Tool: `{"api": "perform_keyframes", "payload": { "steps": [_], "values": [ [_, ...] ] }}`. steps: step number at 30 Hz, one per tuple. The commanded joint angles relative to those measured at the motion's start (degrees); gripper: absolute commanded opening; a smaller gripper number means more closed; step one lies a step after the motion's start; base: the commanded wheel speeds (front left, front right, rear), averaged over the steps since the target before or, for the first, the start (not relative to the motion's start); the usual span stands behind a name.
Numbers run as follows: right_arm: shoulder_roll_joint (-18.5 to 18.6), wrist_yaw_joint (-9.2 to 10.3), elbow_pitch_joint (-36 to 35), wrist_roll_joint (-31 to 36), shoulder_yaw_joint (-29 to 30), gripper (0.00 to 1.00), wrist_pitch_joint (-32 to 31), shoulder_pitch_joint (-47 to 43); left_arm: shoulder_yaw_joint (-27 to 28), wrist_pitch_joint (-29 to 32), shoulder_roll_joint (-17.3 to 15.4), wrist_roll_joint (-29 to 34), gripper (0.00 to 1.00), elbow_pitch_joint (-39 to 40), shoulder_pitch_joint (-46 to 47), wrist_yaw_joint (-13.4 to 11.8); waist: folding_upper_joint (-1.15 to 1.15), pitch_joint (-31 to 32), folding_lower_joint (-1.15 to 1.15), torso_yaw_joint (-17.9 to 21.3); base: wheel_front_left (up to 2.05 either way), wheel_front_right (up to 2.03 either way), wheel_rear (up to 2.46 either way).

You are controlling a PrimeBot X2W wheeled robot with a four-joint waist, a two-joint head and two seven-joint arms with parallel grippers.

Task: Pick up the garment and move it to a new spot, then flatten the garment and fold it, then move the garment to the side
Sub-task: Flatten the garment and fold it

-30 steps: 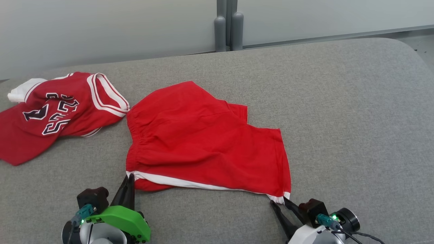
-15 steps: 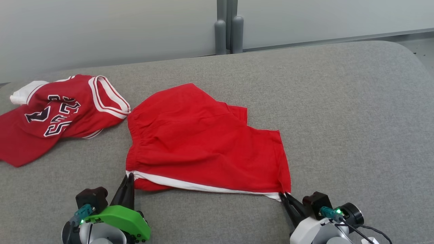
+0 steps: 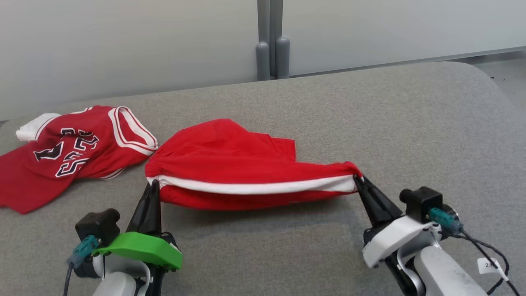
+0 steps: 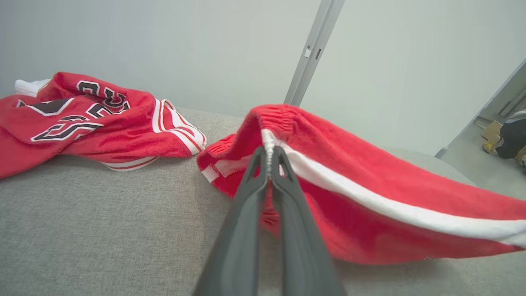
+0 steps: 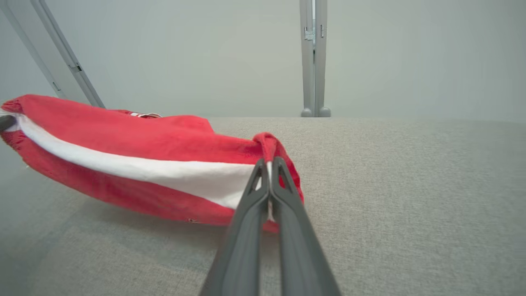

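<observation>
The garment (image 3: 230, 158) is a pair of red shorts with a white stripe along one side, lying mid-table on the grey surface. Its near striped edge is raised off the table and stretched between my two grippers. My left gripper (image 3: 153, 185) is shut on the left corner of that edge. In the left wrist view the left gripper (image 4: 269, 153) pinches the white stripe of the garment (image 4: 370, 193). My right gripper (image 3: 356, 179) is shut on the right corner. In the right wrist view the right gripper (image 5: 269, 164) clamps the garment (image 5: 135, 152) at the stripe's end.
A red jersey (image 3: 70, 152) with white trim and dark numerals lies crumpled at the table's left, close to the shorts; the jersey (image 4: 82, 119) also appears in the left wrist view. A grey post (image 3: 270, 39) stands behind the table (image 3: 411, 123). Open grey surface lies to the right.
The right gripper closed on the shorts' right near corner. Both grippers then rose and lifted the striped near edge off the table, folding it toward the far side. The head camera also shifted.
</observation>
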State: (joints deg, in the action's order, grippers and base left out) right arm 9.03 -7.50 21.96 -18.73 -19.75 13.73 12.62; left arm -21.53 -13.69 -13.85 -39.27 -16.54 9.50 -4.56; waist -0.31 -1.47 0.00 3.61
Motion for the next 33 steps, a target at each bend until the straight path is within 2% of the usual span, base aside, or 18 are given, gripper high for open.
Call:
{"api": "perform_keyframes", "payload": {
  "steps": [1, 4, 15, 24, 28, 33],
  "values": [
    [1.14, 0.01, -3.23, -1.68, 0.62, 0.0, -1.14, 0.72, 0.53, -0.43, -0.23, -0.39, 0.0, 2.28, 1.01, -0.02, 0.31, 1.05, 0.0, 0.24, 0.0, 0.0, 0.0],
    [2.19, 0.01, -6.49, -2.86, 1.44, 0.0, -2.42, 0.63, 0.71, -0.17, -0.52, -0.55, 0.0, 4.62, 0.97, -0.19, 0.31, 1.67, 0.0, 0.33, 0.0, 0.0, 0.0],
    [5.77, 0.02, -27.51, -8.72, 8.2, 0.0, -11.15, -2.87, 1.7, 4.25, -4.12, -1.04, 0.0, 21.75, 0.84, -1.53, 0.31, 3.09, 0.0, 0.39, 0.0, 0.0, 0.0],
    [4.04, 0.01, -42.66, -13.16, 14.39, 0.0, -17.68, -4.66, 2.62, 10.71, -8.0, -0.03, 0.0, 36.72, 4.95, -3.54, 0.31, 2.24, 0.0, 0.24, 0.0, 0.0, 0.0],
    [3.79, 0.01, -44.33, -14.74, 14.72, 0.0, -20.23, -2.03, 2.44, 14.29, -9.61, 0.44, 0.0, 37.58, 8.42, -3.5, 0.31, 0.23, 0.0, 0.34, 0.0, 0.0, 0.0],
    [2.98, 0.01, -38.77, -18.23, 13.49, 0.0, -22.23, 6.05, 1.5, 17.96, -9.65, -0.76, 0.0, 32.66, 15.94, -1.48, 0.31, -4.09, 0.0, 1.16, 0.0, 0.0, 0.0]
  ]
}}
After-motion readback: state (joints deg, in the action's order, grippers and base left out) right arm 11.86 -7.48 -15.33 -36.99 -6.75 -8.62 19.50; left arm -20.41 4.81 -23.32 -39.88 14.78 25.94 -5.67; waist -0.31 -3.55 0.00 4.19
